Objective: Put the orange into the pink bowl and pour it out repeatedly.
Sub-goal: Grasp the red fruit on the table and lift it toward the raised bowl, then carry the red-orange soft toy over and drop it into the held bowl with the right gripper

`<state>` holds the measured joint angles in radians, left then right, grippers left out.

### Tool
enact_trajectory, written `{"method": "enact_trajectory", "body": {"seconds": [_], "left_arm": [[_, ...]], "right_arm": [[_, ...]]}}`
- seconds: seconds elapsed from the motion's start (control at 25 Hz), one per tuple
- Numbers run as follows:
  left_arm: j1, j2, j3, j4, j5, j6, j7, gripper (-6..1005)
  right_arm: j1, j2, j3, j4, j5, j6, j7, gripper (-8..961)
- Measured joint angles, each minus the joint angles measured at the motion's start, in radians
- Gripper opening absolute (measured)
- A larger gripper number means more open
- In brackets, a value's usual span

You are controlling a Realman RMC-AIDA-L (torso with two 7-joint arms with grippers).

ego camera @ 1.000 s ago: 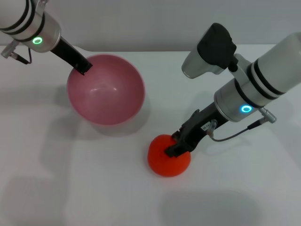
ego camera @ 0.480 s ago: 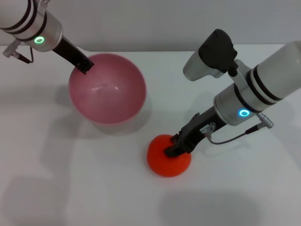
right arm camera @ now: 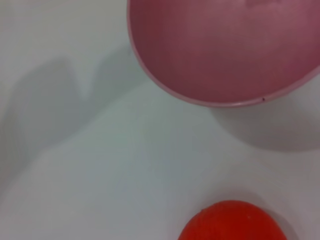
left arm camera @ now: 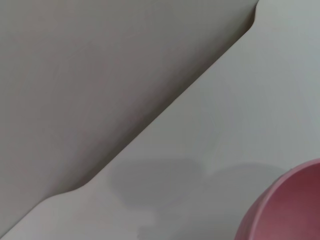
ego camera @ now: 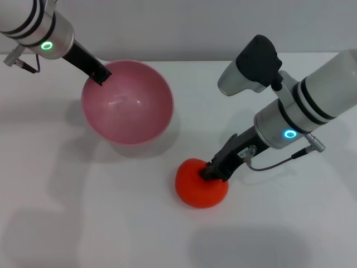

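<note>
The pink bowl (ego camera: 127, 100) is at the back left of the white table, tilted, with a shadow under it. My left gripper (ego camera: 99, 75) is shut on its far-left rim and holds it. The bowl is empty; it also shows in the left wrist view (left arm camera: 287, 210) and the right wrist view (right arm camera: 225, 47). The orange (ego camera: 201, 183) lies on the table to the right of and nearer than the bowl, apart from it; it also shows in the right wrist view (right arm camera: 232, 222). My right gripper (ego camera: 215, 169) is against the orange's upper right side.
The white table (ego camera: 83, 212) stretches bare around the bowl and the orange. Its far edge meets a grey wall (left arm camera: 100, 75) just behind the bowl.
The bowl has shifted slightly to the right with the left gripper. The right gripper's tip has drawn back a little toward the orange's upper right. The orange has barely moved.
</note>
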<state>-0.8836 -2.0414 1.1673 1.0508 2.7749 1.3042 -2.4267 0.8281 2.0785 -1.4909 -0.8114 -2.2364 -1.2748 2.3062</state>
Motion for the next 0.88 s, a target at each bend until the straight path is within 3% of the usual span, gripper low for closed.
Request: {"method": "enact_trajectory", "body": {"seconds": [0.12,0.28,0.64,0.88], "left_arm": [[0.0,0.0,0.0,0.0,0.0,-0.001,0.001,44],[0.0,0.0,0.0,0.0,0.0,-0.001,0.001,44],[0.002,0.005,-0.002,0.007,0.0,0.005,0.001,45],[-0.005,0.004,-0.001,0.017,0.0,0.008,0.003,45]], "right_arm": [[-0.008,-0.002,0.012,-0.011,0.0,0.002,0.0,76],[-0.069,-0.004,0.068,-0.107,0.0,0.009,0.006,57],[-0.266,-0.007,0.228,-0.56,-0.001,0.001,0.07,56],[-0.291,-0.001,0.226,-0.809,0.0,0.002,0.094,59]]}}
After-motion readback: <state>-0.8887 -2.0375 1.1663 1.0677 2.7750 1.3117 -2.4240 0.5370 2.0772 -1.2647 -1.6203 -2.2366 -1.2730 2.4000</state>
